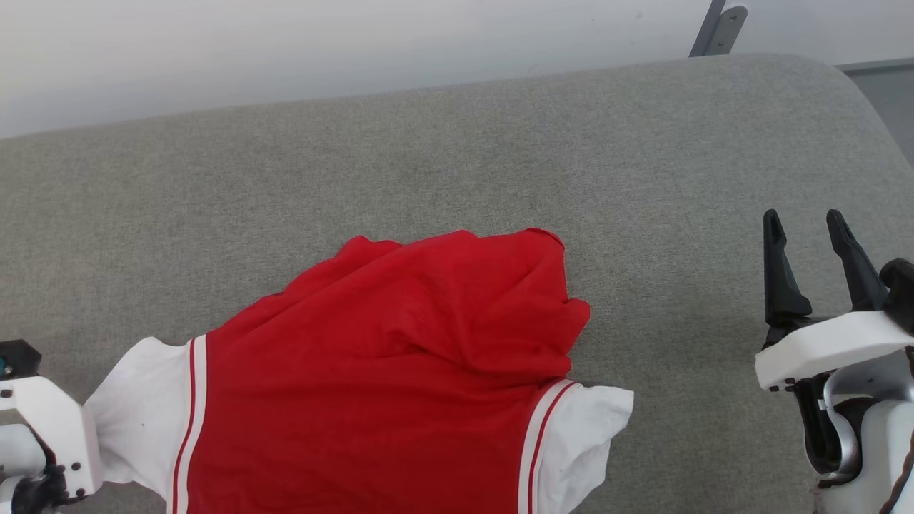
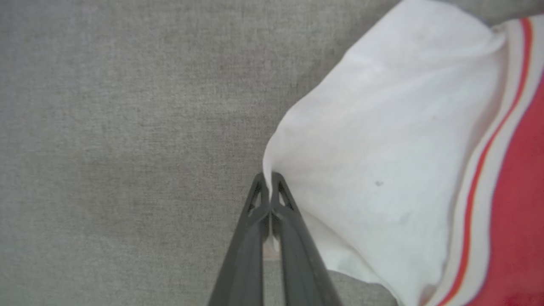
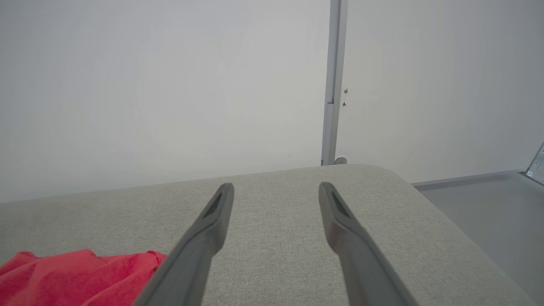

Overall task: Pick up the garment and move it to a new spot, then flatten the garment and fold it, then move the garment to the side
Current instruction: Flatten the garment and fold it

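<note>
Left gripper (image 2: 267, 176) is pinched tight on the edge of the white sleeve (image 2: 382, 127), probably to tug it flat. The shirt (image 1: 400, 371) lies rumpled mid-cushion (image 1: 428, 157), far hem bunched. The right gripper (image 1: 810, 228), fingers spread and empty, hangs well clear.

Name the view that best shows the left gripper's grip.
Left wrist view: the left gripper is shut on the white sleeve edge of the garment, close up. The head view gives its white housing beside that sleeve, pinch hidden. The right wrist view catches some red cloth.
</note>
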### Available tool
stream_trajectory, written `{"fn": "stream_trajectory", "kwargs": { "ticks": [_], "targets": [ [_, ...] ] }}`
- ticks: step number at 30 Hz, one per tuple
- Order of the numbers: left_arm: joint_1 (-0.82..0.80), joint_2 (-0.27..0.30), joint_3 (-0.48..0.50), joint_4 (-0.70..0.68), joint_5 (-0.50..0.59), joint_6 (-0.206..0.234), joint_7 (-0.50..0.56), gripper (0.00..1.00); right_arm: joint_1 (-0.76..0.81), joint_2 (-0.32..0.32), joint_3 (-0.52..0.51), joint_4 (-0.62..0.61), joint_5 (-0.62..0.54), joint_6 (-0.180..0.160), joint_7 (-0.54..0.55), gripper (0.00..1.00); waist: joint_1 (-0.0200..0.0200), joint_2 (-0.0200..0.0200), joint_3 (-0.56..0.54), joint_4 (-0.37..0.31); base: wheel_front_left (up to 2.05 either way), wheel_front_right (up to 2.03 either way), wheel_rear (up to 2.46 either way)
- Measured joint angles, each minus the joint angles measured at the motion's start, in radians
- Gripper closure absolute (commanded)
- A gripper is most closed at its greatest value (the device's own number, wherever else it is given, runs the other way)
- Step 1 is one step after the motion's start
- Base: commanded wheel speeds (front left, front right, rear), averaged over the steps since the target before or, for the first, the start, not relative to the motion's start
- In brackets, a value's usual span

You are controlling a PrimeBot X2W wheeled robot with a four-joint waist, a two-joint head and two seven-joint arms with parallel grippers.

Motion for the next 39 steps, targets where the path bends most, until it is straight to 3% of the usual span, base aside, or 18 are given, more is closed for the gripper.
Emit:
{"fn": "stream_trajectory", "kwargs": {
  "ticks": [1,2,14,20,29,39],
  "targets": [
    [0.000,0.001,-0.003,-0.001,-0.002,-0.007,0.002,0.82,0.000,0.001,0.000,0.000,0.000,0.000,0.000,0.00,0.0000,0.0000,0.002,0.001,0.00,0.00,0.00],
    [-0.003,0.001,-0.010,-0.012,-0.002,-0.018,0.005,0.00,0.000,0.002,0.002,0.001,0.001,0.000,0.000,0.00,0.0000,0.0000,0.005,0.002,0.00,0.00,0.00],
    [-0.157,0.006,-0.078,-0.189,-0.024,-0.061,0.156,0.00,0.000,0.006,0.028,-0.002,0.005,0.000,0.007,0.00,0.0000,0.0000,0.004,-0.011,0.00,0.00,0.00],
    [-0.271,-0.053,-0.180,-0.264,-0.055,-0.080,0.268,0.00,0.000,0.006,0.053,0.002,0.021,0.000,0.009,0.00,0.0000,0.0000,-0.003,-0.037,0.00,0.00,0.00],
    [-0.329,-0.106,-0.307,-0.183,-0.035,-0.095,0.297,0.00,0.000,0.006,0.082,0.003,0.043,0.000,0.021,0.00,0.0000,0.0000,0.006,-0.076,0.00,0.00,0.00],
    [-0.395,-0.119,-0.409,0.033,0.038,-0.099,0.173,0.00,-0.030,0.007,0.117,0.007,0.064,0.000,0.020,0.00,0.0000,0.0000,0.063,-0.120,0.00,0.00,0.00]
  ]
}}
